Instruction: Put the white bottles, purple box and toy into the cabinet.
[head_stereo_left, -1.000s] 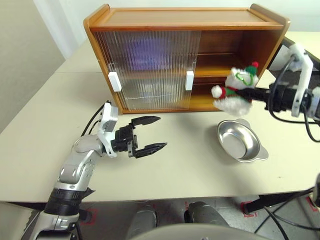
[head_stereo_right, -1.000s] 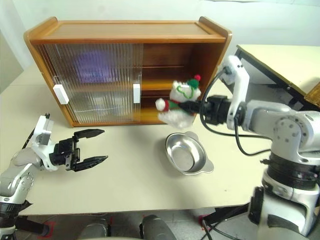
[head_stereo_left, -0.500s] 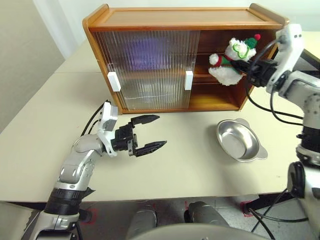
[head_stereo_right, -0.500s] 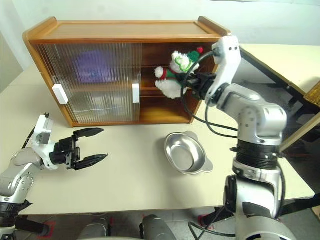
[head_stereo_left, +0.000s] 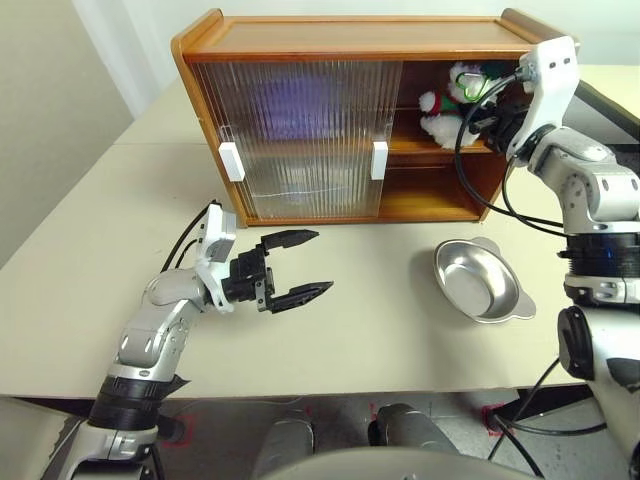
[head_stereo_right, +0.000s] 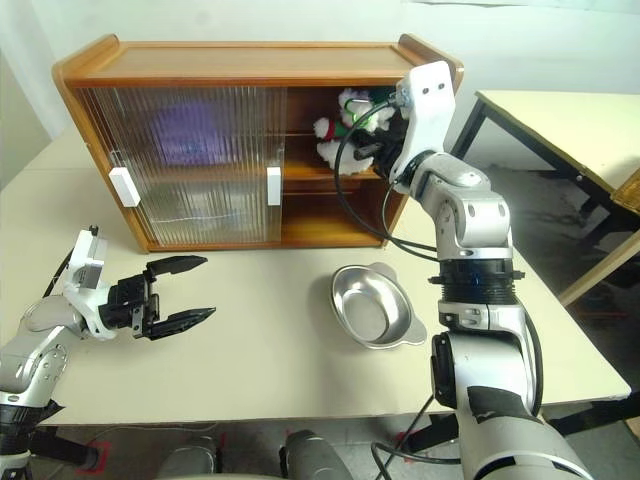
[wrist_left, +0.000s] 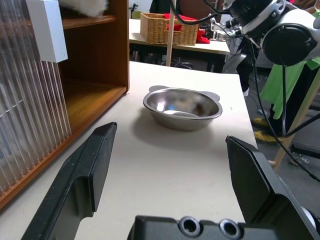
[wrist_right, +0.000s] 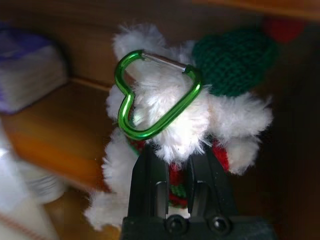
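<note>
Even, bright indoor light falls from overhead, leaving only soft shadows under the metal dish (head_stereo_left: 478, 281) and inside the cabinet (head_stereo_left: 440, 150). Pale walls fill the upper left of both eye views. The right wrist view is dim, with blurred surroundings around the toy (wrist_right: 170, 125).

Two black fingers (wrist_left: 80, 185) of the left gripper (wrist_left: 170, 175) are seen spread wide apart, with nothing held between them. Beyond them a pale table (wrist_left: 170, 170) is shown, and a shiny metal dish (wrist_left: 182, 107) with small handles is placed on it. Beside the dish the open side of the wooden cabinet (wrist_left: 100, 65) is seen, with its lower shelf bare. A ribbed sliding door (wrist_left: 25, 115) with a white handle (wrist_left: 47, 27) is closed beside that opening. On the upper shelf a bit of white plush (wrist_left: 82, 6) is visible. Far behind, a wicker basket (wrist_left: 167, 27) with red cloth stands on another table.
</note>
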